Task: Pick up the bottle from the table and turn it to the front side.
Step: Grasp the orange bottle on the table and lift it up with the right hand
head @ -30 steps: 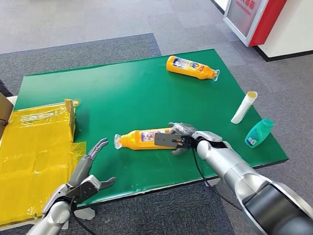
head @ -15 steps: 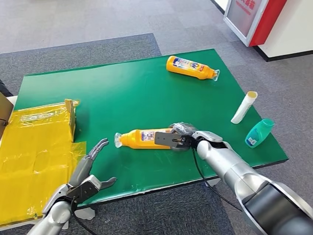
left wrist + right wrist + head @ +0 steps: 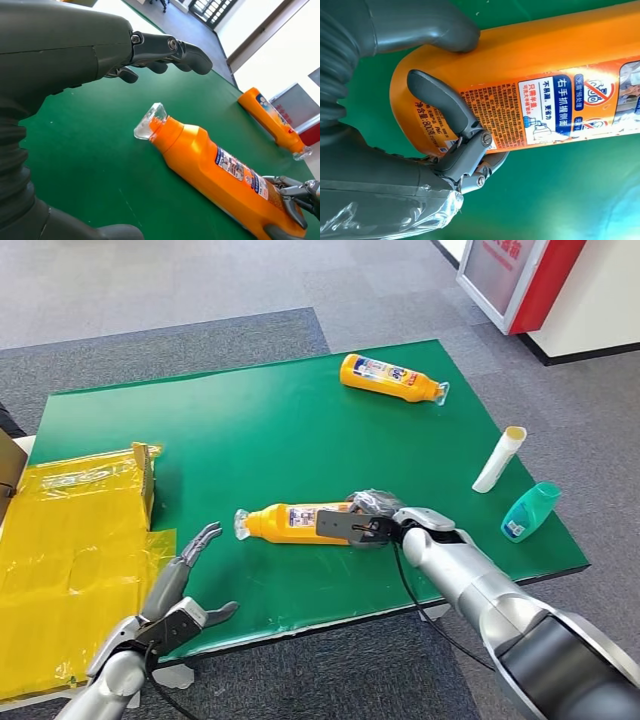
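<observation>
Bottle: the orange bottle (image 3: 290, 523) lies on its side on the table (image 3: 249, 430), its clear cap toward the left hand and its base inside the right hand.
Right hand: the right hand (image 3: 371, 523) grips the base of the bottle; in the right wrist view the thumb lies on one side and a dark finger (image 3: 440, 102) curls over the label side.
Left hand: the left hand (image 3: 177, 590) holds nothing, its fingers are spread apart, and it hovers at the near table edge, apart from the cap.
Writing: the label (image 3: 550, 107) has a white field with small Chinese print, a blue band with white Chinese characters, and red prohibition signs; near the base I read "800", the rest is too small.
Other things: a second orange bottle (image 3: 391, 378) lies far beyond the right hand; a white tube (image 3: 498, 460) and a teal bottle (image 3: 530, 510) lie to the outer side of the right hand, near the table edge.
Open room: bare green surface lies between the two hands and beyond the bottle.
Beside left hand: yellow plastic sheet (image 3: 68, 560) covers the space outside the left hand.
Room: grey carpet floor (image 3: 189, 290); a red and white stand (image 3: 528, 280) is far away.
</observation>
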`<state>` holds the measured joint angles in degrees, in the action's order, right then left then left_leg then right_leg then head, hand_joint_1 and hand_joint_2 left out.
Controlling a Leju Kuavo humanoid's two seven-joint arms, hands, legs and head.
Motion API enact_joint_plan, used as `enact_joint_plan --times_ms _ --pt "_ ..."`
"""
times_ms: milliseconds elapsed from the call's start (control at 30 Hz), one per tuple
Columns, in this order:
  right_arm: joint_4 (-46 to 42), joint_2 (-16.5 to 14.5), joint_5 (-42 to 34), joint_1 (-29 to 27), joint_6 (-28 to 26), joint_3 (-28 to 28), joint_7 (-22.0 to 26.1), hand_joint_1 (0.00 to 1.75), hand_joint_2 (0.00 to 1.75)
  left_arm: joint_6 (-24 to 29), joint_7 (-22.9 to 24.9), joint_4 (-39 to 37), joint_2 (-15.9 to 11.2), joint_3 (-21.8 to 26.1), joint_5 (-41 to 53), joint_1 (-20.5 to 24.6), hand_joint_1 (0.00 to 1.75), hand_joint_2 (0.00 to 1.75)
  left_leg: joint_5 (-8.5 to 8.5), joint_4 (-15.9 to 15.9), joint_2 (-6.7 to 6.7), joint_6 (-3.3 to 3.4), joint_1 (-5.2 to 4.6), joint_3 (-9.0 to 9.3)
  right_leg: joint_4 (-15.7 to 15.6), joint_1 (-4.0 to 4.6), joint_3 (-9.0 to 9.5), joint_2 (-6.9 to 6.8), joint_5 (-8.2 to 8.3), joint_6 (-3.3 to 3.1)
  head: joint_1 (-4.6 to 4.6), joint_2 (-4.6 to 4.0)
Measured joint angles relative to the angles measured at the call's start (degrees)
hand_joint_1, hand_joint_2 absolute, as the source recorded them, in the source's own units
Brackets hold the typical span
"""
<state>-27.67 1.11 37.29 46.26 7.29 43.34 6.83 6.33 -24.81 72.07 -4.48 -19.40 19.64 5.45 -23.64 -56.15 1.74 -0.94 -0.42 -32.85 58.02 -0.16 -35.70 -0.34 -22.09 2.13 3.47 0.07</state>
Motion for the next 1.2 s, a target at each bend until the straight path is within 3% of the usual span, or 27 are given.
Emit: enact_joint_plan --times_ms 300,500,700,933,1200 --pt "-4.3 0.6 0.0 -1.1 -4.2 -0.3 1.2 1.75 1.75 0.8 0.2 0.6 0.0 0.8 0.9 -1.3 0.0 1.75 0.02 0.0 0.0 0.0 0.0 -0.14 0.0 0.0 -0.15 0.01 0.01 0.0 -0.01 0.0" --pt "-21.3 4.5 -4.9 -4.5 -4.7 -4.1 1.2 1.75 1.75 3.0 -1.2 4.6 0.8 4.7 -1.9 -5.3 0.0 1.75 0.01 0.0 0.0 0.0 0.0 -0.32 0.0 0.01 -0.33 -0.01 0.0 0.0 -0.01 0.0" --pt "-37.4 7.8 -11.8 -10.5 -5.4 -9.7 3.5 1.75 1.75 2.5 -5.4 9.3 3.6 10.9 -14.0 -8.3 0.0 1.75 0.0 0.0 -0.01 0.0 0.0 -0.44 0.0 0.0 -0.41 -0.02 -0.01 0.0 0.0 0.0" --pt "-47.2 8.4 -22.0 -16.9 -2.7 -14.3 7.3 1.75 1.75 -5.3 -6.0 11.0 5.6 14.9 -25.2 -8.0 0.0 1.75 0.0 0.0 -0.01 0.0 0.0 -0.46 0.0 0.02 -0.43 -0.02 0.0 0.0 -0.01 0.0" --pt "-47.3 7.0 -26.5 -20.6 -0.2 -14.5 11.3 1.75 1.75 -19.4 -3.2 11.4 5.1 13.5 -33.1 -2.5 0.0 1.75 0.05 0.0 -0.01 0.0 0.01 -0.47 0.0 0.03 -0.43 -0.02 0.07 -0.08 0.0 0.0"
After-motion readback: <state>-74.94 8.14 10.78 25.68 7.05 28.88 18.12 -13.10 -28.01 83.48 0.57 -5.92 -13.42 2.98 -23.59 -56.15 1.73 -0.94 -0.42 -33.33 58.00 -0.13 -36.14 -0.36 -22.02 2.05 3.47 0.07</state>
